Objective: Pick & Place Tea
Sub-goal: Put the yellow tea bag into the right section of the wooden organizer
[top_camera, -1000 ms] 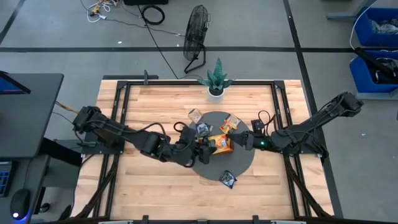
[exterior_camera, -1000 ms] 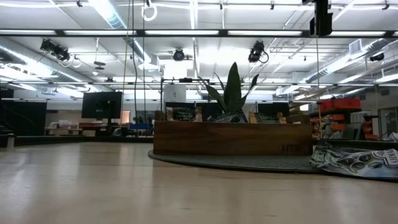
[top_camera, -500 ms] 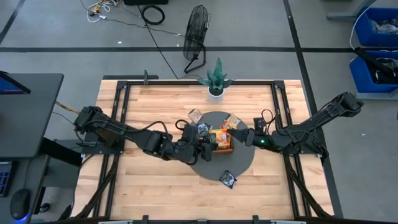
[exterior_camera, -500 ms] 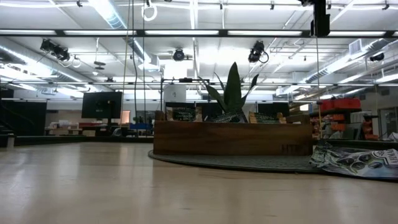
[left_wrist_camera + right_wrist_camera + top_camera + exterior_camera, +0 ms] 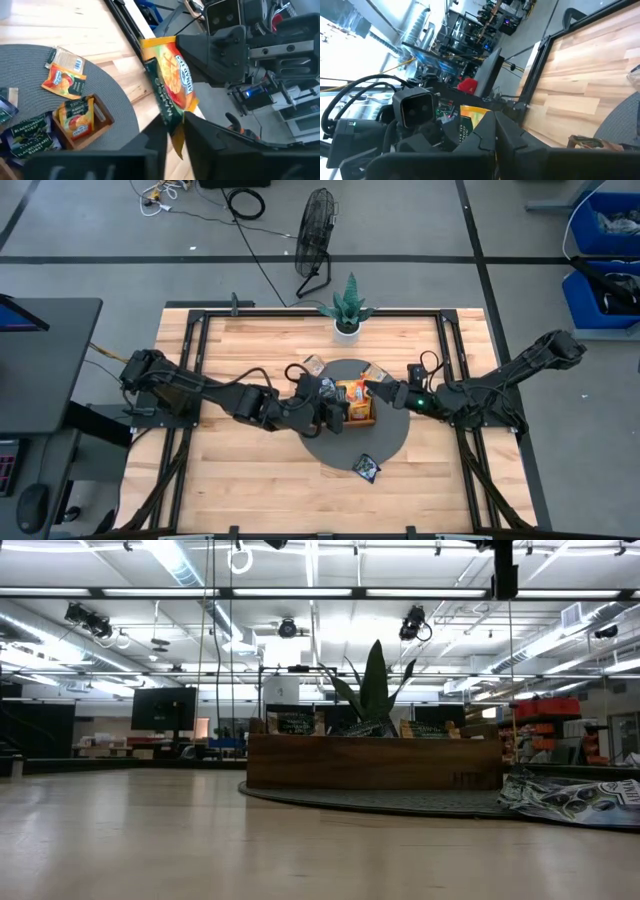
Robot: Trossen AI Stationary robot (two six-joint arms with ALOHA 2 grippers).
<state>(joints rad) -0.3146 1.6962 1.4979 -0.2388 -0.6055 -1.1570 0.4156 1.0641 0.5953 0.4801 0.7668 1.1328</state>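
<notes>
While pinched between both claws above tray (image 5: pixel 357 402) — orange tea sachet (image 5: pixel 172 82) | left gripper (image 5: pixel 172 131) clamped on lower edge | right gripper (image 5: pixel 492 131) clamped on opposite edge

Bright, even overhead strip lighting (image 5: pixel 300 592) gives soft shadows; the wrist views' foreground fingers are blurred.

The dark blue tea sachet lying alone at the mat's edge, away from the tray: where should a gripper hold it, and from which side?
Probably pinch the dark blue sachet by the corner that seems to overhang the grey mat onto the table, coming straight down: it lies flat and crinkled, with free space all around.
</notes>
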